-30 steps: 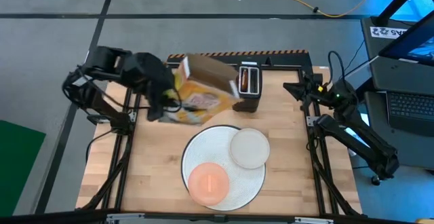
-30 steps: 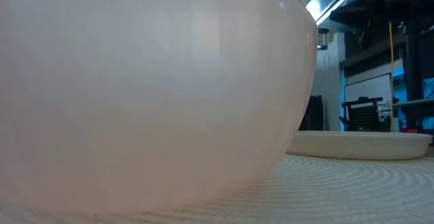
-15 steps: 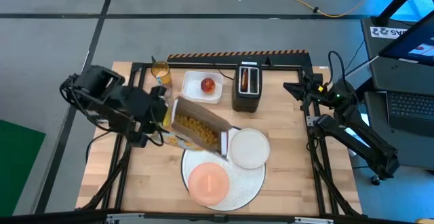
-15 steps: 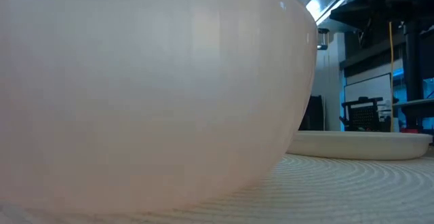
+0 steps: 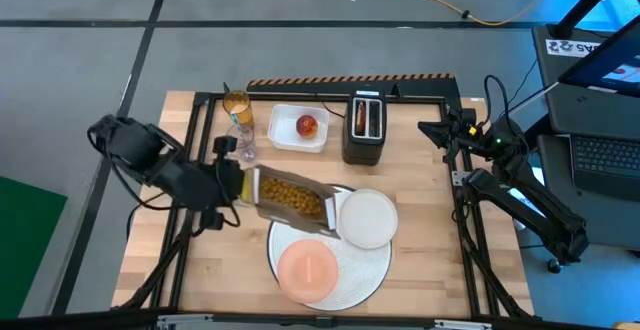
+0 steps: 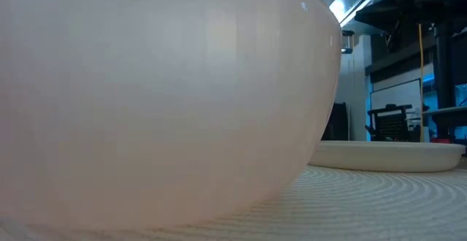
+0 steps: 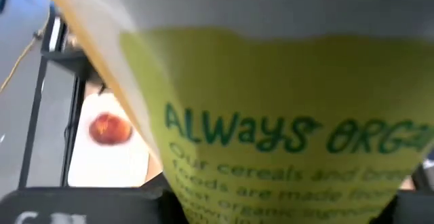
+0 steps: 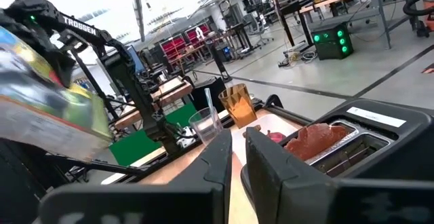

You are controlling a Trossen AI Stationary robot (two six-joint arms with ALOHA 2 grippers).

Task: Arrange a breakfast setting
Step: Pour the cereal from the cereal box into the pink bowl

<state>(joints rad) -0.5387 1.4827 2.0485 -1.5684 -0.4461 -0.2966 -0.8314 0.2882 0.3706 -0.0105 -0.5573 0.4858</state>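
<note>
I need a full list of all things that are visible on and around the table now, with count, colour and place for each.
cereal box: one, yellow with brown flaps, open and tilted, yellow puffs showing inside, over the placemat's far left edge
placemat: one, white, round, near middle of the table
bowl: one, orange, on the placemat's near side
plate: one, pale, on the placemat's right side
tray: one, white, far side of the table
apple: one, red, in the tray
toaster: one, black, right of the tray, something brown in one slot
jar: one, amber, far left
glass: one, clear, beside the jar
left gripper: dark, closed on the cereal box
right gripper: dark, shut, holding nothing, far right
</note>
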